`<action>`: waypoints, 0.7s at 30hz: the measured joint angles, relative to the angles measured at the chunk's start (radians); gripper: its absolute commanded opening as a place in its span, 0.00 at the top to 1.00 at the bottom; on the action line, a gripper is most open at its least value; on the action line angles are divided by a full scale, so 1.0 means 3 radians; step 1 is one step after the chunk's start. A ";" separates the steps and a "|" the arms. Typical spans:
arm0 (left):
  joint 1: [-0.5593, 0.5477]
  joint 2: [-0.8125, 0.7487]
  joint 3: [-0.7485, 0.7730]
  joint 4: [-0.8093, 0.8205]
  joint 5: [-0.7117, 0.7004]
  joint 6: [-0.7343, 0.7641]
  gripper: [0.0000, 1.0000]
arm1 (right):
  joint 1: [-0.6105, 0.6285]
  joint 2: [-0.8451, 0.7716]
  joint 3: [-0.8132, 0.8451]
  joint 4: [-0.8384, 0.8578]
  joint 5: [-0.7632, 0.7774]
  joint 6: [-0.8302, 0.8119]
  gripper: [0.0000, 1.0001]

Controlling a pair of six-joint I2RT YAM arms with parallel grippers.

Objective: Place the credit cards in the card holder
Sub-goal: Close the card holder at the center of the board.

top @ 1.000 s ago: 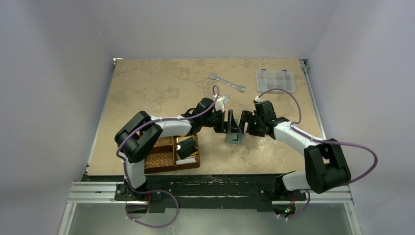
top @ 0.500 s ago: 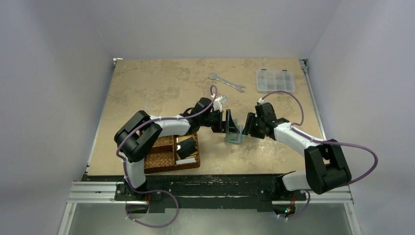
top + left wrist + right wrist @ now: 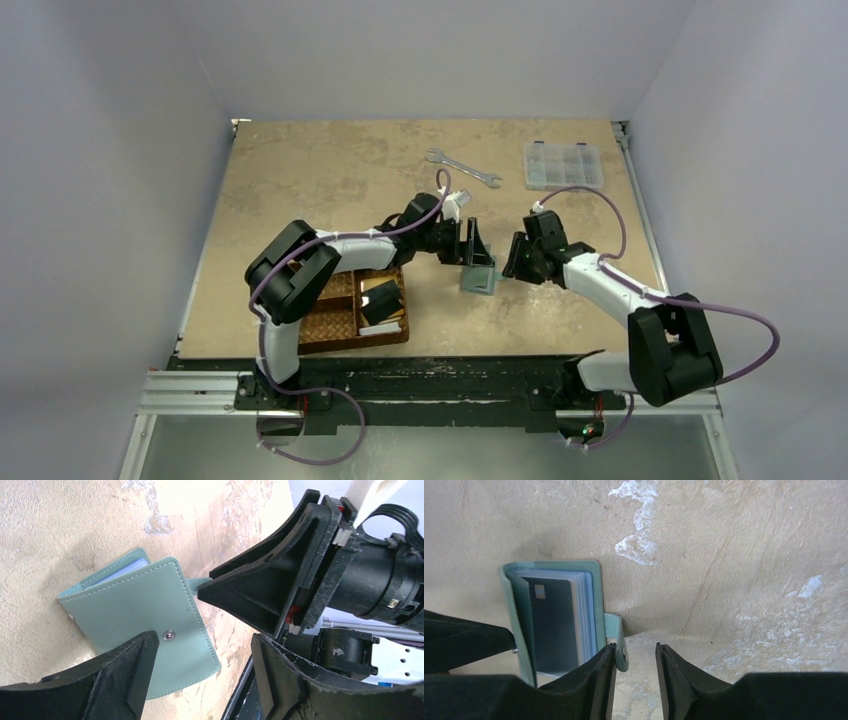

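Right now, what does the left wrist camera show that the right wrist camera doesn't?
Only the left wrist view shows the outer cover of the card holder, plus the right arm opposite. Only the right wrist view looks inside it: a dark card sits in the pale pockets. Both show the grey-green holder itself, its clasp tab and the tan table.

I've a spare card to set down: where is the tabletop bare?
Bare: the far-left tan tabletop left of the silver wrench, and the near strip right of the brown woven basket. Crowded: the centre, where the left end effector and right end effector meet at the grey-green wallet.
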 measured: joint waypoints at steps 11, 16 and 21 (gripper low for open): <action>0.0015 0.0109 0.0051 -0.0028 0.0048 0.0022 0.27 | -0.0003 -0.0149 0.0000 -0.0071 0.0072 -0.0004 0.71; 0.0018 0.0109 0.0051 -0.0029 0.0056 0.0029 0.27 | -0.0009 -0.0149 0.0001 -0.0072 0.0074 -0.0008 0.71; 0.0018 0.0111 0.0051 -0.0029 0.0060 0.0031 0.28 | -0.0019 -0.0150 0.0001 -0.0072 0.0074 -0.0015 0.71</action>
